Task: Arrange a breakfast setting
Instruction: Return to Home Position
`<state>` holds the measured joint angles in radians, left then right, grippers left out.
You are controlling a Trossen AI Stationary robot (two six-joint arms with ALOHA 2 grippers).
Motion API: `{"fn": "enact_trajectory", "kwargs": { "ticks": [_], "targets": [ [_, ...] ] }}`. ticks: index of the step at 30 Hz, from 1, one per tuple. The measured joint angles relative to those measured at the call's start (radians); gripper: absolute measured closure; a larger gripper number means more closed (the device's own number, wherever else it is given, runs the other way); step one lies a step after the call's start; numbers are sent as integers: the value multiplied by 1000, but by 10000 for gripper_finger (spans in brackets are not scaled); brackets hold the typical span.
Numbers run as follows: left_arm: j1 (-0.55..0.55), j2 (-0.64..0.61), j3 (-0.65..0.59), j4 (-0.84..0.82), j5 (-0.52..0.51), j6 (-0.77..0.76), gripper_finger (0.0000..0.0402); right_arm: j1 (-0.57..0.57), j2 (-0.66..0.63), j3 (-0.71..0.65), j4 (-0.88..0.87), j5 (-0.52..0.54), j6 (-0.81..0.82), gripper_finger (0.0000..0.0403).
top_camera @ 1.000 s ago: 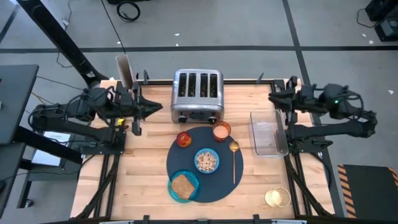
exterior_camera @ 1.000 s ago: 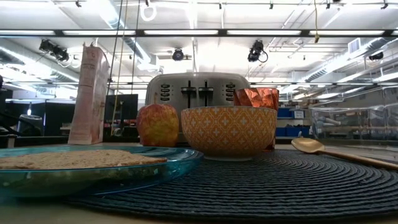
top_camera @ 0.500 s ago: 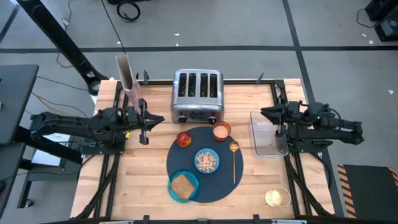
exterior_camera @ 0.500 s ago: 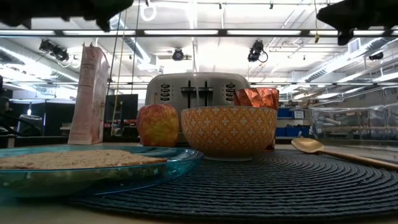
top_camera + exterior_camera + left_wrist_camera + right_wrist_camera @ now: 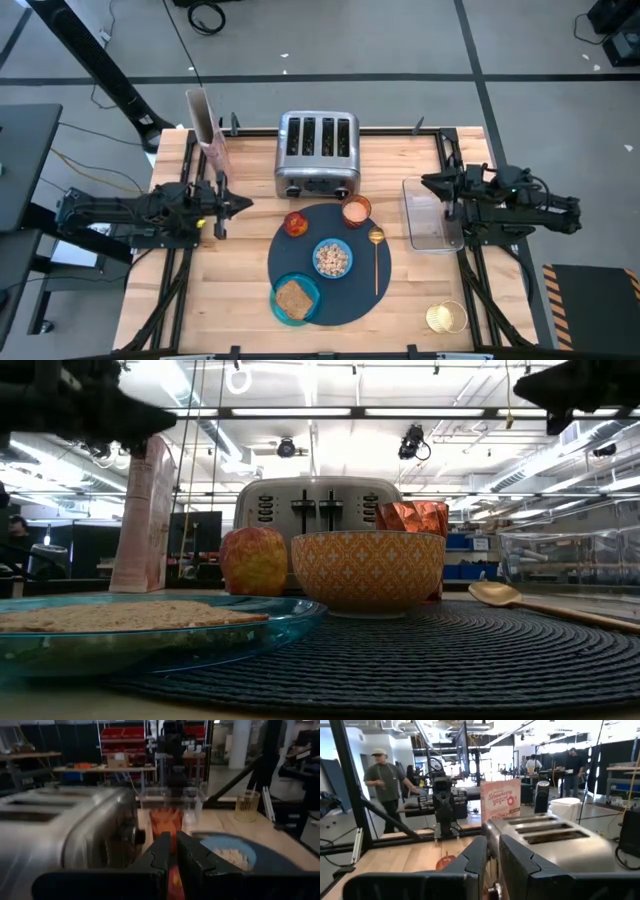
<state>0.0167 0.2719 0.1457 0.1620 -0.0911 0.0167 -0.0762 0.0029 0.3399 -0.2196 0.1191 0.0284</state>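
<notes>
The mat (image 5: 352,296) looks fully set, so I'm homing: left gripper (image 5: 232,205) at the surface's (image 5: 235,290) left edge, right gripper (image 5: 432,184) at its right, both clenched on nothing. Next, fold to rest.

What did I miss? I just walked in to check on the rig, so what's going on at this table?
A breakfast setting is laid out and nothing is being handled. On the navy mat sit a blue bowl with cereal, a teal plate with toast, a gold spoon, a copper cup and a red fruit. The toaster stands beyond the mat. The left hand and right hand are both shut and empty, high at the table's left and right sides.
</notes>
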Motion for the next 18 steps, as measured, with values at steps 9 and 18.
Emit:
{"fn": "enact_trajectory", "kwargs": {
  "ticks": [9,18],
  "targets": [
    [0,-79,-103,-4,2,-6,366,0,0,-233,241,-16,60,340],
    [0,-85,-138,-2,-24,-17,365,0,2,-334,333,-12,75,340]
  ]
}}
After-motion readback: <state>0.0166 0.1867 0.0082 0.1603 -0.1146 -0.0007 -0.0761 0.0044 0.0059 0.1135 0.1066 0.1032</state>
